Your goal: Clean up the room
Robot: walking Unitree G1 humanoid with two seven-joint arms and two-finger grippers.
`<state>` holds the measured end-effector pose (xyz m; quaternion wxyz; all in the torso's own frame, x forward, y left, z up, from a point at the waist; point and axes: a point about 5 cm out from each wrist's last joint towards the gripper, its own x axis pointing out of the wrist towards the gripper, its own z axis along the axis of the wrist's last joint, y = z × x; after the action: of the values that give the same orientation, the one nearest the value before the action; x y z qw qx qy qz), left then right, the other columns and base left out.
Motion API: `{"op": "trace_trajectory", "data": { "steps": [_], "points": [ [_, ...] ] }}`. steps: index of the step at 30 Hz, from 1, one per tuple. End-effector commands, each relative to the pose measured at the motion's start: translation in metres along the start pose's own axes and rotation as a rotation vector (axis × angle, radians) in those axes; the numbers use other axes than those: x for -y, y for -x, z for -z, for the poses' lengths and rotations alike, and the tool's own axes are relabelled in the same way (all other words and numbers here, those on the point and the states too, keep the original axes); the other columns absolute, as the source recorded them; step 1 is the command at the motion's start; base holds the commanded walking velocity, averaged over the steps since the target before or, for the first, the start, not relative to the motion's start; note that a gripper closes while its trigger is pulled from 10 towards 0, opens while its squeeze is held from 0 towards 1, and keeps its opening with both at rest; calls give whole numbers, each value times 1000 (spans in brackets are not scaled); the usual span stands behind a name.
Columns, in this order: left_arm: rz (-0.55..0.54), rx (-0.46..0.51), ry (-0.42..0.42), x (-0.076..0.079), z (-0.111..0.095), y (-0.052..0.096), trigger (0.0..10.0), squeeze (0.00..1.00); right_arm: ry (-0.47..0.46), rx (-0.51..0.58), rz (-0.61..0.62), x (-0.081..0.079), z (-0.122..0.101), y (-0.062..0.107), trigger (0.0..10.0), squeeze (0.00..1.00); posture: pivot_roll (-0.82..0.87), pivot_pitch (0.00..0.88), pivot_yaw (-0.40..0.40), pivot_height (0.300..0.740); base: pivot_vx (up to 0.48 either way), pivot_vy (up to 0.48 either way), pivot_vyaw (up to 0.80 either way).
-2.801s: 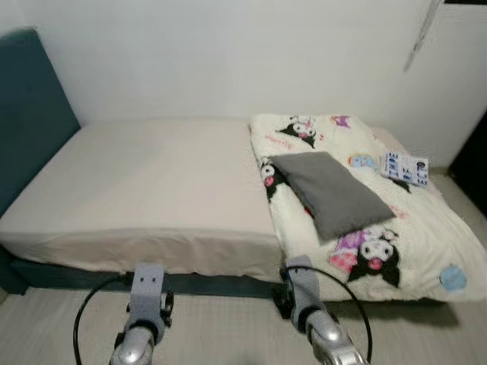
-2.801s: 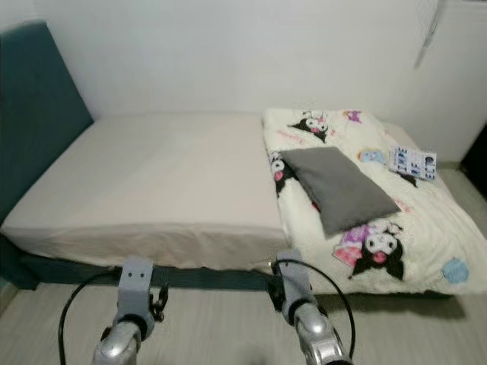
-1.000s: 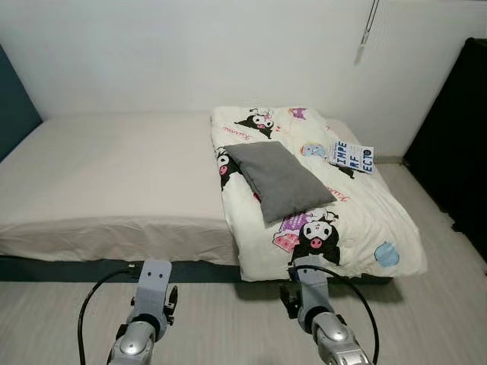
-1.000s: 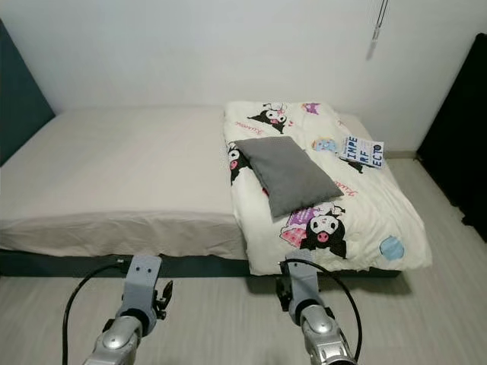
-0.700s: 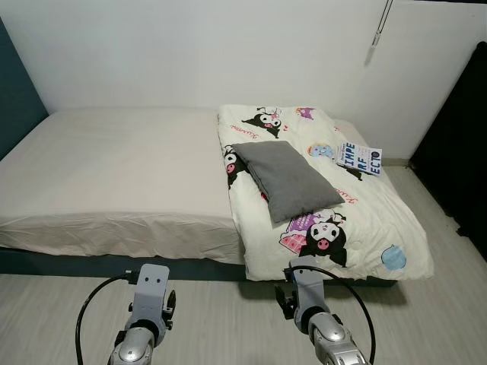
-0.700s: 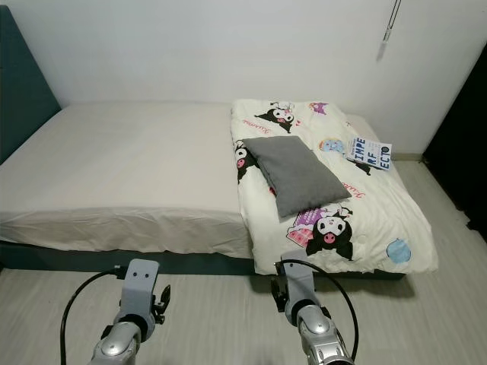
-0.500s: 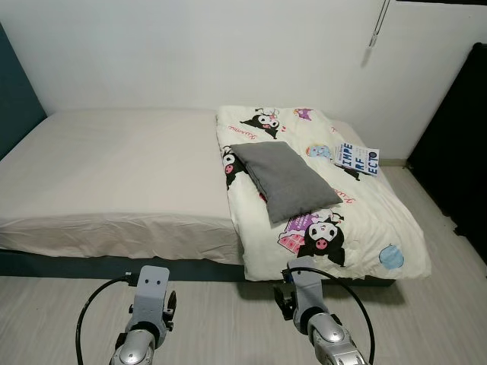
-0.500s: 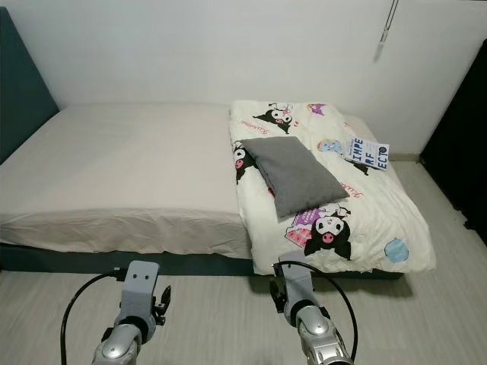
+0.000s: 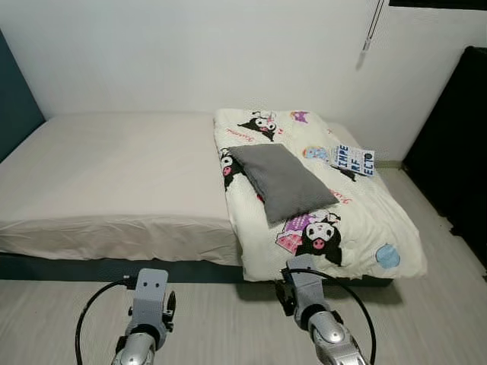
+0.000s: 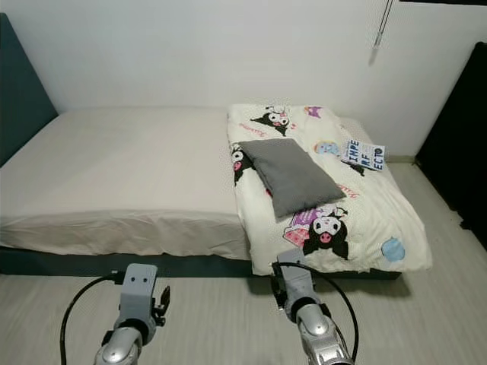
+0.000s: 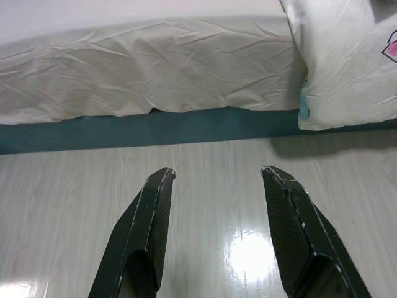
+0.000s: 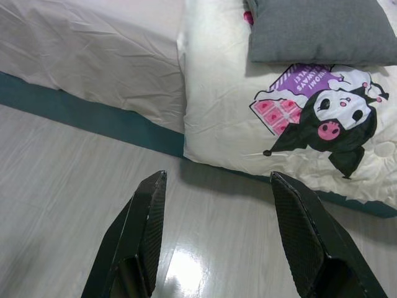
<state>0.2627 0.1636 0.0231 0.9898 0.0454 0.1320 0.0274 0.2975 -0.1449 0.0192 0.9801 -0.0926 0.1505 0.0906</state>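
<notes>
A bed with a beige sheet stands before me. On its right half lies a folded white cartoon-print blanket. A grey pillow rests on the blanket, and a book with blue letters lies near the blanket's far right edge. My left gripper is open above the pale wood floor, short of the bed's side. My right gripper is open too, high over the floor in front of the blanket's hanging edge. Both arms show at the bottom of the eye views, the left arm and the right arm.
A teal headboard stands at the far left. White wall runs behind the bed, with a blind cord hanging at the upper right. A dark cabinet or curtain borders the right side. Pale floor lies between me and the bed.
The camera has swung right and pulled back since 2.8 s ago, so the bed's foot end and dark right side came into view. The things on the bed have not moved.
</notes>
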Motion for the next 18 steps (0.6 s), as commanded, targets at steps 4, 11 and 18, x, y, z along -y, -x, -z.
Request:
{"op": "trace_trajectory", "data": {
  "steps": [4, 11, 18],
  "points": [
    [19, 11, 15, 3, -1, 1, 10000, 0, -1, 3, 3, 1, 3, 3, 10000, 0, 34, 116, -15, 740, 0, 0, 0],
    [31, 28, 16, 6, -4, 0, 10000, 0, -1, 3, 6, 0, 4, 4, 10000, 0, 32, 118, -11, 740, 0, 0, 0],
    [44, 39, 24, 8, -5, 0, 10000, 0, -5, 3, 7, 1, 5, 5, 10000, 0, 32, 118, -13, 740, 0, 0, 0]
  ]
}}
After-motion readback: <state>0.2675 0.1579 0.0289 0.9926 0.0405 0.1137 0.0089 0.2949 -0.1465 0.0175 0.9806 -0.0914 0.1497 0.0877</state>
